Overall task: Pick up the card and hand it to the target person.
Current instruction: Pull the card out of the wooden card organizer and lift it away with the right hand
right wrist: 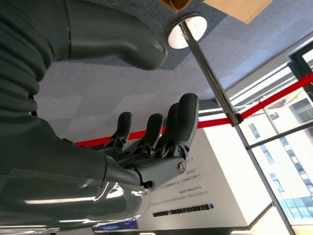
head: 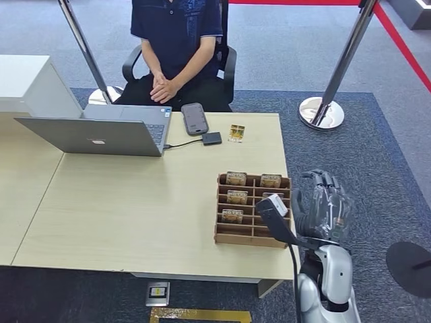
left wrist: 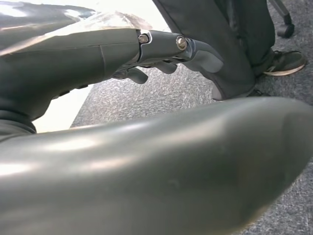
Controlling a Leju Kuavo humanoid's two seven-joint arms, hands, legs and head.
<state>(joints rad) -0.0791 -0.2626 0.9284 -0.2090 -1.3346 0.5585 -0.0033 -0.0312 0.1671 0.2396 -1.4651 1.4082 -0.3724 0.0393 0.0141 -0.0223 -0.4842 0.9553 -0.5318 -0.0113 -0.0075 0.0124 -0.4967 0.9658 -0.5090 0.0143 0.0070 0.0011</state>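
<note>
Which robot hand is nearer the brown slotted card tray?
Right. The right hand hovers just beside the brown slotted card tray; the left hand hangs low near the carpet.

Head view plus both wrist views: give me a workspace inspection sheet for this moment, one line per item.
Surface: light wooden table, bare in the middle.
Job's things: wooden card rack at the table's near right corner, cards in several slots; one loose card lies near the seated person.
Clutter: open laptop, phone, small dark box.
Hands: right hand raised beside the rack, fingers apart, holding nothing; left hand hangs low by the floor, holding nothing, its fingers partly hidden.
Cables: thin dark cable from the laptop to the small box.
Surroundings: grey carpet, two barrier posts, red belt.
</note>
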